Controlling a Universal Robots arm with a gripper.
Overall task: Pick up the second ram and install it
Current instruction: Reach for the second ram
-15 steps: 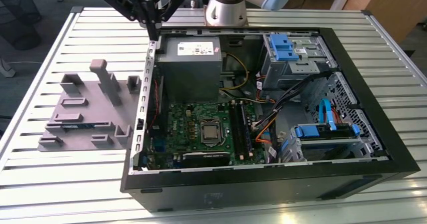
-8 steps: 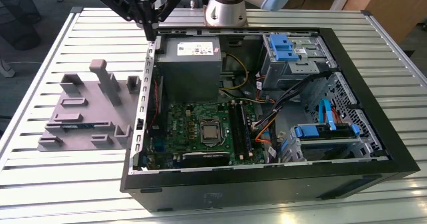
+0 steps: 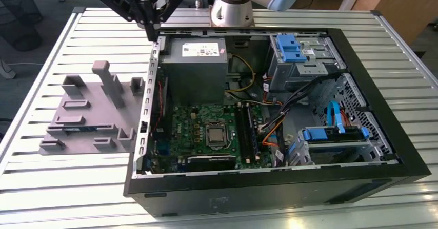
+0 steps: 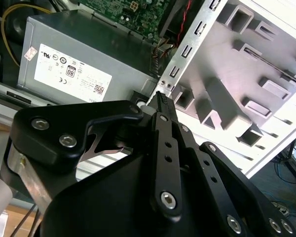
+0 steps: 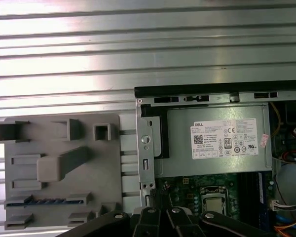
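The second ram lies edge-up in a low slot of the grey tray, on the exterior view's left; in the first wrist view the second ram is a thin blue-green strip in the tray. My gripper hangs above the far corner of the open computer case, over its metal side wall between tray and power supply. Its black fingers meet at a point with nothing between them. The black memory slots run beside the processor on the motherboard.
The grey power supply sits just under and beside the gripper. Blue drive brackets and cable bundles fill the case's side on the exterior view's right. Upright blocks rise from the tray. Everything rests on a slatted metal table.
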